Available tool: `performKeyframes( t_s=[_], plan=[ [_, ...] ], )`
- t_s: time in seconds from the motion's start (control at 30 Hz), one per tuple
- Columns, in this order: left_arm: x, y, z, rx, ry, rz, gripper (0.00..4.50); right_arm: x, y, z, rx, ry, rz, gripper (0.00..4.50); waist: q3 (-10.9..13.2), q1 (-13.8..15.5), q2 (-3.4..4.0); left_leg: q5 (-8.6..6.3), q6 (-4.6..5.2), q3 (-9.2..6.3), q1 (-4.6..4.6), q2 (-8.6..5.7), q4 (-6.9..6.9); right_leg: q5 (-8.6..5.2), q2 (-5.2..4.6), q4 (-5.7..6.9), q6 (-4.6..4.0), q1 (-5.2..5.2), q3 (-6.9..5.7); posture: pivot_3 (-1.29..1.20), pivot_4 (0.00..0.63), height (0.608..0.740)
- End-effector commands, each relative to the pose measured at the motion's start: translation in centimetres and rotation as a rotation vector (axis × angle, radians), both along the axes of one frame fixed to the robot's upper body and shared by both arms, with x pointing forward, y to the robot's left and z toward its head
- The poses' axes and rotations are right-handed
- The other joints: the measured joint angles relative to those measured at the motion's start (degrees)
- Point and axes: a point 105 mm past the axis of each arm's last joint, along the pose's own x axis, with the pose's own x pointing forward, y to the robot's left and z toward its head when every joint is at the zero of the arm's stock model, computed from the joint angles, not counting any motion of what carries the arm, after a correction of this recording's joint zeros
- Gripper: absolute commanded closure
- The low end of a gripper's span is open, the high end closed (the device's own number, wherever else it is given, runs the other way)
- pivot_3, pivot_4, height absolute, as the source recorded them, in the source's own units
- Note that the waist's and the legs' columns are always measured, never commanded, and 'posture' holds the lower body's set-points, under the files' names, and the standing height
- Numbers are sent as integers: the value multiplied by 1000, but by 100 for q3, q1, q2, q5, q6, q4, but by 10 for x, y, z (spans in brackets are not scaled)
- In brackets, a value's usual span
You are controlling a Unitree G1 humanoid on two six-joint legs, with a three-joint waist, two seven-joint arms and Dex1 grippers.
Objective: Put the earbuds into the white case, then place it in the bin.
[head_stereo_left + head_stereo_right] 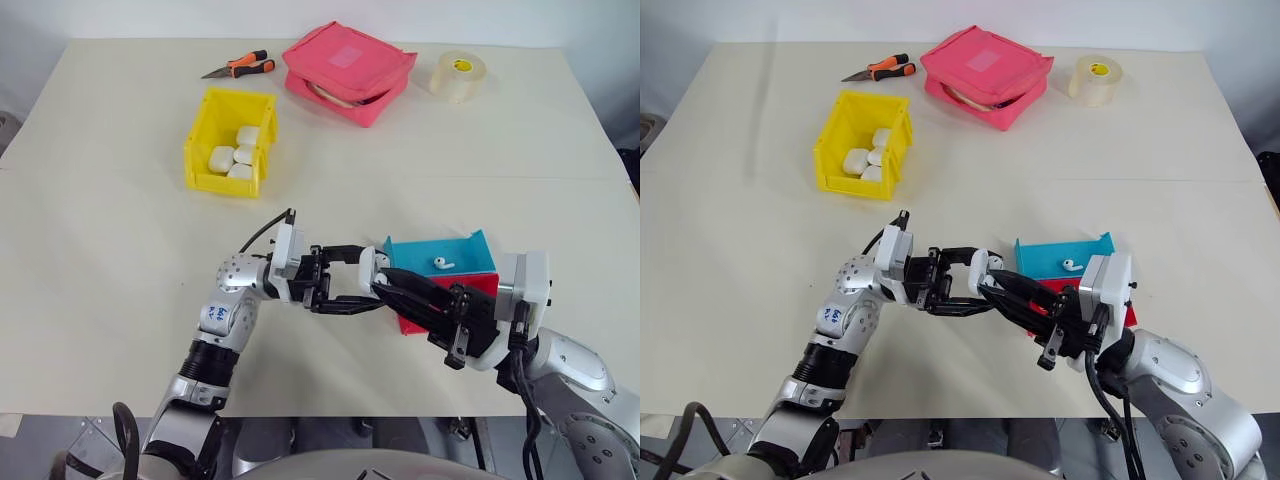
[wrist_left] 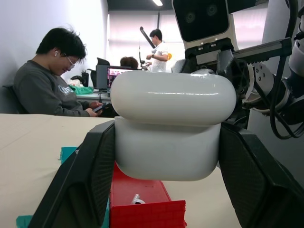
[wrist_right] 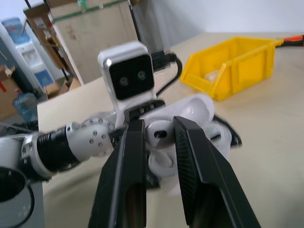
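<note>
Earbud (image 3: 159,131) sits pinched in right gripper (image 3: 156,137) at open white case (image 2: 173,126), clamped by left gripper (image 2: 166,166), lower centre.

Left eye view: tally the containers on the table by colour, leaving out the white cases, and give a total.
Yellow bin: 1
Teal tray: 1
Red tray: 1
Pink pouch: 1
Total: 4

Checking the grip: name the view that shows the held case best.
Left wrist view: the case sits large between the left gripper's fingers. Right wrist view shows its open lid; both eye views show it small, half hidden.
</note>
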Motion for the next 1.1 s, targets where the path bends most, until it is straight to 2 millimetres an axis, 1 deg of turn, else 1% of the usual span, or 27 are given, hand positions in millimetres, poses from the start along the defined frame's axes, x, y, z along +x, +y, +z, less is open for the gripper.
performKeyframes(
  t_s=[0.03, 0.17, 0.27, 0.4, 0.57, 1.1],
  plan=[
    [8, 11, 29, -103, -87, 63, 1689, 1, -7, -12, -64, 57, -8, 4030, 0, -3, 0, 0, 0, 0, 0, 0, 0, 0, 0, 1, 0, 0, 1, 0, 150, 740],
    [8, 9, 28, -108, -87, 63, 1689, 3, -8, -11, -70, 53, -3, 4030, 0, -1, 0, 0, 0, 0, 1, 1, 0, 0, 0, 0, 0, 0, 0, 0, 150, 740],
    [8, 6, 27, -110, -87, 54, 1689, 6, -5, -11, -79, 44, 22, 4030, 0, -2, 0, 0, 0, 0, 1, 0, 0, 0, 0, 0, 0, 1, 0, 0, 150, 740],
    [6, 3, 26, -105, -92, 31, 1689, 13, 1, -5, -89, 17, 50, 4030, 0, -4, 0, 0, 0, -1, 1, 1, 0, 0, 0, 1, 0, 0, -1, 0, 150, 740],
    [1, 0, 23, -98, -97, -1, 1689, 17, 7, -2, -118, 8, 93, 4030, 0, -1, 0, 0, 0, 0, 0, 0, 0, 0, 0, -1, 0, 0, -1, 0, 150, 740],
    [-2, -4, 19, -84, -119, -19, 1689, 24, 12, -11, -207, 56, 146, 4030, 0, -1, 0, 0, 0, -1, -1, 1, 0, 0, 0, -1, 0, 0, -3, 0, 150, 740]
  ],
)
